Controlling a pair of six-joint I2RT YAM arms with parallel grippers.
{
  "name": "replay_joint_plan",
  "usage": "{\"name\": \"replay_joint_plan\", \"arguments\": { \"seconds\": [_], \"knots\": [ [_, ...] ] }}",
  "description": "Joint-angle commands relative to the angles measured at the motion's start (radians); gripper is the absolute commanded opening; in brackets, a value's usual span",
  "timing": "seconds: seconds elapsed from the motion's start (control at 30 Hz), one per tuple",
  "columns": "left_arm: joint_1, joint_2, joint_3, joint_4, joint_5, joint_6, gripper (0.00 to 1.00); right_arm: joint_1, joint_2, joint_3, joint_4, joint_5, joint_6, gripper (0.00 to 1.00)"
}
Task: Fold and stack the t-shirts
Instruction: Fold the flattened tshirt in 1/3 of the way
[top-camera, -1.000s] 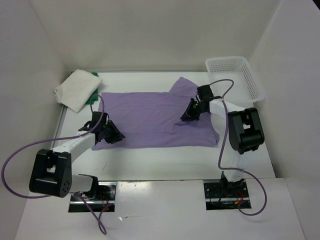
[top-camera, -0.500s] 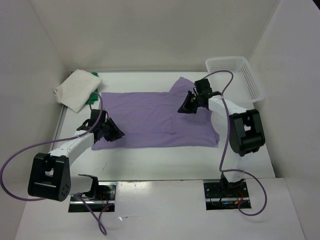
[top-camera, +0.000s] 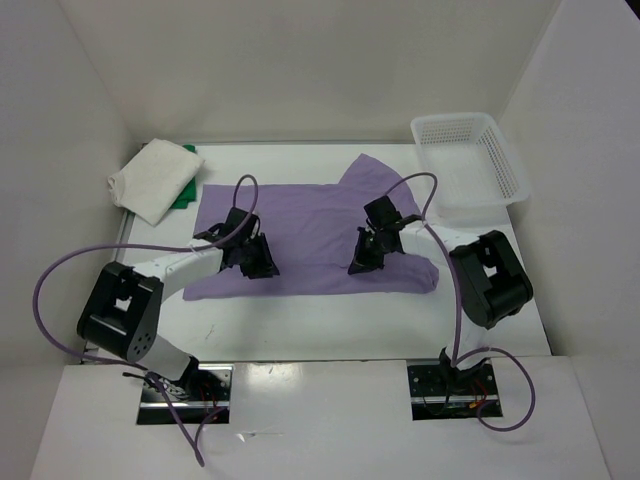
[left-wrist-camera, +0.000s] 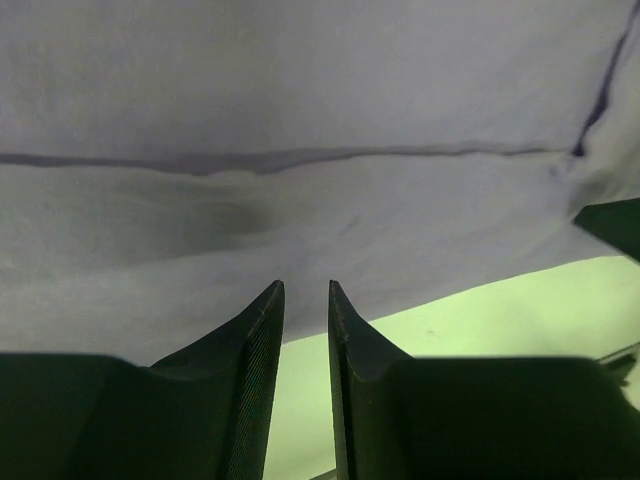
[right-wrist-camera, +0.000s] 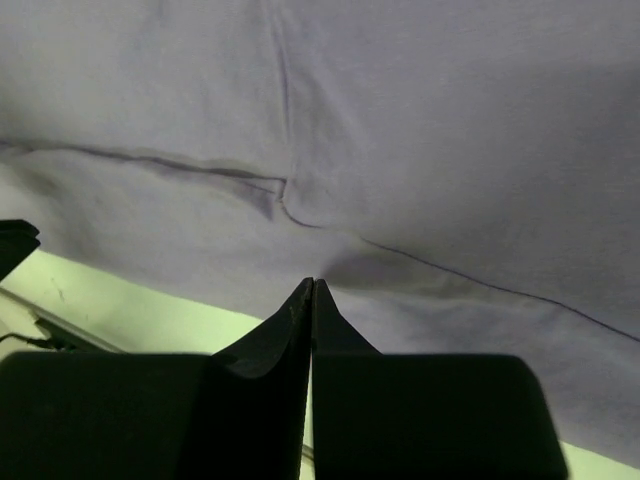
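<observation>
1. The left fingers (left-wrist-camera: 262, 330) stand a narrow slit apart, tips at the near hem (top-camera: 310, 290) of the purple shirt (top-camera: 300, 215). The right fingers (right-wrist-camera: 295, 325) are pressed together over the same hem; I cannot tell whether cloth is nipped between them.
2. The purple shirt lies spread flat mid-desk, one sleeve (top-camera: 365, 170) poking toward 1 o'clock. It looks light, thin and limp, so it will likely sag, crease and slide on the smooth desk (top-camera: 330, 320).
3. The best hold is probably a pinch at the hem or corners, both sides together.
4. The white shirt (top-camera: 150, 178) sits folded at 10 o'clock on the green shirt (top-camera: 186, 197), just beside the purple one.
5. The basket (top-camera: 452, 119) at 2 o'clock is near the sleeve. Walls (top-camera: 300, 70) close off 9, 12 and 3 o'clock, and bare desk at 6 o'clock gives room.
</observation>
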Motion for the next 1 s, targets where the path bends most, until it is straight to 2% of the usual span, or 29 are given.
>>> {"name": "replay_joint_plan", "arguments": {
  "seconds": [0.0, 0.13, 0.23, 0.3, 0.47, 0.67, 0.8, 0.83, 0.87, 0.97],
  "knots": [
    [-0.012, 0.02, 0.007, -0.034, -0.061, 0.054, 0.32, 0.025, -0.047, -0.011, 0.031, 0.059, 0.016, 0.03],
    [-0.012, 0.055, -0.042, -0.045, -0.088, 0.054, 0.32, 0.035, -0.028, -0.036, 0.04, 0.097, 0.016, 0.03],
    [0.046, 0.119, -0.098, -0.066, -0.039, 0.03, 0.32, 0.035, -0.007, -0.063, 0.04, 0.106, 0.016, 0.03],
    [0.046, 0.13, -0.124, -0.085, -0.01, 0.021, 0.32, 0.047, -0.007, -0.09, 0.04, 0.106, 0.025, 0.03],
    [0.037, 0.037, -0.191, -0.151, 0.053, -0.034, 0.32, 0.093, -0.031, -0.166, 0.031, 0.106, 0.048, 0.03],
    [0.025, -0.08, -0.163, -0.287, 0.013, -0.102, 0.35, 0.116, -0.132, -0.235, -0.034, 0.093, 0.092, 0.04],
    [0.087, -0.138, -0.163, -0.301, 0.086, -0.076, 0.39, 0.116, -0.191, -0.164, -0.099, 0.08, 0.083, 0.13],
    [0.106, -0.15, -0.142, -0.301, 0.087, -0.064, 0.4, 0.116, -0.191, -0.133, -0.112, 0.08, 0.057, 0.17],
    [0.124, -0.17, -0.125, -0.29, 0.102, -0.047, 0.42, 0.116, -0.191, -0.098, -0.124, 0.08, 0.046, 0.26],
    [0.196, -0.17, 0.021, -0.264, 0.093, 0.027, 0.42, 0.084, -0.167, 0.054, -0.146, 0.07, -0.001, 0.33]
  ]
}}
